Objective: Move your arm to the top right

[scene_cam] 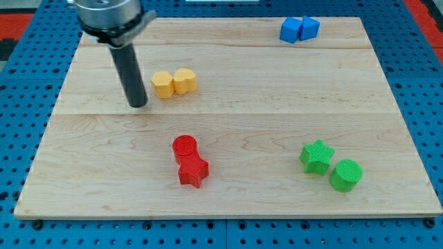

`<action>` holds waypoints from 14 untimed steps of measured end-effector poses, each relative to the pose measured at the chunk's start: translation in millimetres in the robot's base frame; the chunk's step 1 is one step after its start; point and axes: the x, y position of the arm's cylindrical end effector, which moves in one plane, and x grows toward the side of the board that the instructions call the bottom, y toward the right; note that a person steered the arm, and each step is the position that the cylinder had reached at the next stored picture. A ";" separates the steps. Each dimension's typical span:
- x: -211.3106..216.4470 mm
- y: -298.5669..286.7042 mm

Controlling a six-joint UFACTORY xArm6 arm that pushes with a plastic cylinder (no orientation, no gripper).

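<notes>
My tip (138,104) rests on the wooden board (277,90) in its upper left part. It stands just left of two touching yellow blocks, a yellow hexagon (163,84) and a yellow block (185,81), with a small gap to them. Two touching blue blocks (299,29) sit at the view's top right, far from the tip. A red cylinder (185,146) and a red star (192,171) touch each other below the tip, near the board's bottom middle. A green star (316,156) and a green cylinder (345,174) sit at the bottom right.
The board lies on a blue perforated table (21,83). The arm's grey wrist (111,15) hangs over the board's top left corner.
</notes>
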 end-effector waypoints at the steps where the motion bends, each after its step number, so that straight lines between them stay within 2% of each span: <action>1: -32.5 19.2; 2: -31.0 105.4; 3: -31.5 111.7; 5: -69.7 84.4; 9: -126.6 91.3; 11: -132.3 92.2; 14: -132.3 135.5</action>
